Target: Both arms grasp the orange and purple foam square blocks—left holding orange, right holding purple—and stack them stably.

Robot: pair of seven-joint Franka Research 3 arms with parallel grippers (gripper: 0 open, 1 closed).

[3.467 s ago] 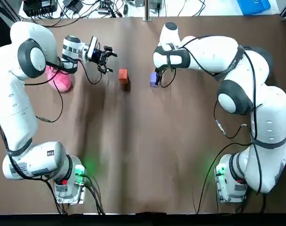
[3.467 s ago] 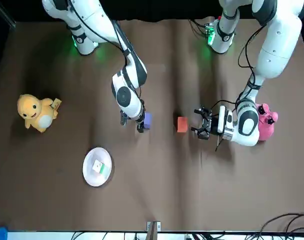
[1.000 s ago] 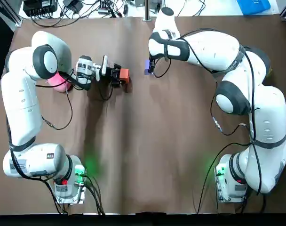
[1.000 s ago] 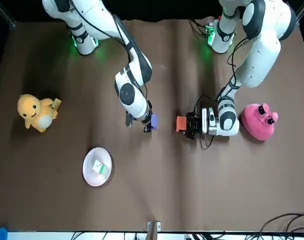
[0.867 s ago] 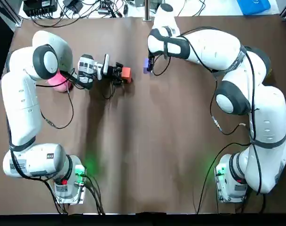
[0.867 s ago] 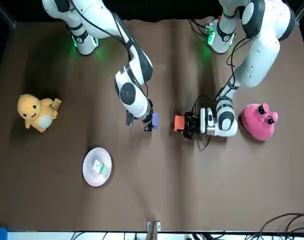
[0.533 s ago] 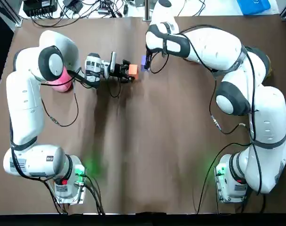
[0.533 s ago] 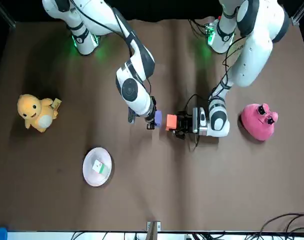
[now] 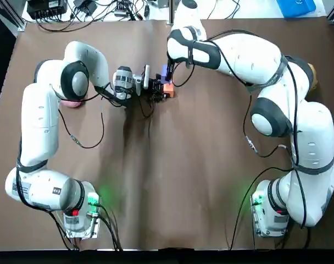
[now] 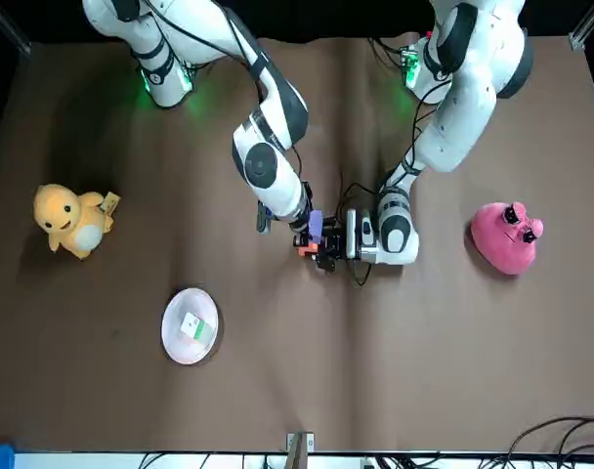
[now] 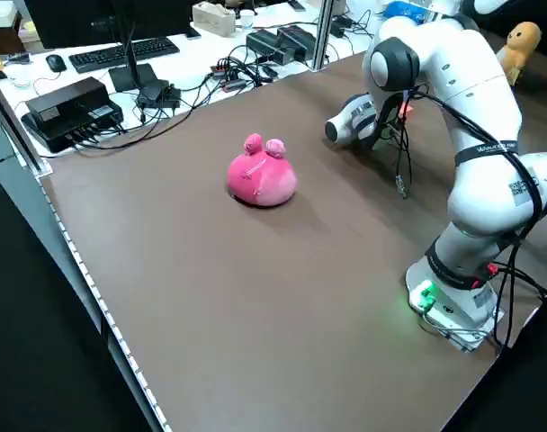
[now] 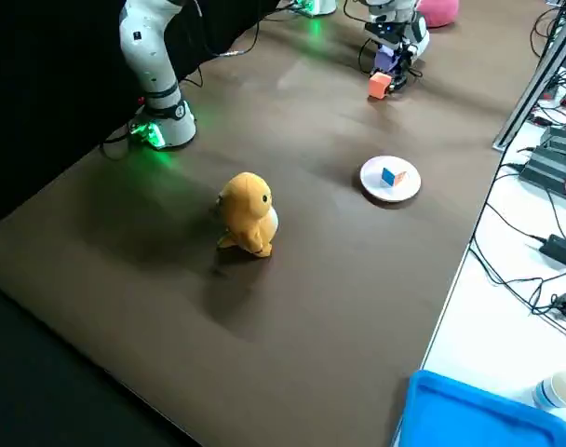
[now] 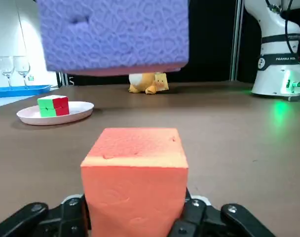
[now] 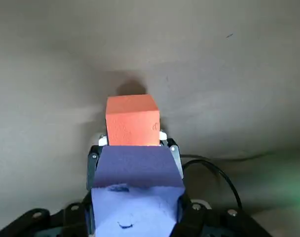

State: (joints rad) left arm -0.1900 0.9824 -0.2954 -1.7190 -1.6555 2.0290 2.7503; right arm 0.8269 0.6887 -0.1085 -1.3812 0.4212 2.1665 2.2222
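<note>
My left gripper (image 9: 160, 91) is shut on the orange foam block (image 9: 167, 91), held sideways low over the brown table. The right gripper (image 9: 166, 74) is shut on the purple foam block (image 9: 165, 71) and hangs directly above the orange one. In the left wrist view the purple block (image 13: 113, 34) floats over the orange block (image 13: 135, 173) with a gap between them. The right wrist view shows the purple block (image 14: 135, 187) nearest, and beyond it the orange block (image 14: 131, 121) between the left gripper's fingers (image 14: 93, 154). From the front, purple (image 10: 315, 227) sits over orange (image 10: 306, 250).
A pink plush toy (image 10: 509, 237) lies behind the left arm. A yellow lizard-like plush (image 10: 72, 220) and a white plate (image 10: 170, 337) carrying a small colour cube stand on the right arm's side. Cables and boxes line the far table edge (image 9: 90, 8).
The left gripper closed on the orange block and carried it toward the right arm. The right gripper lifted the purple block, which now hangs over the orange one.
</note>
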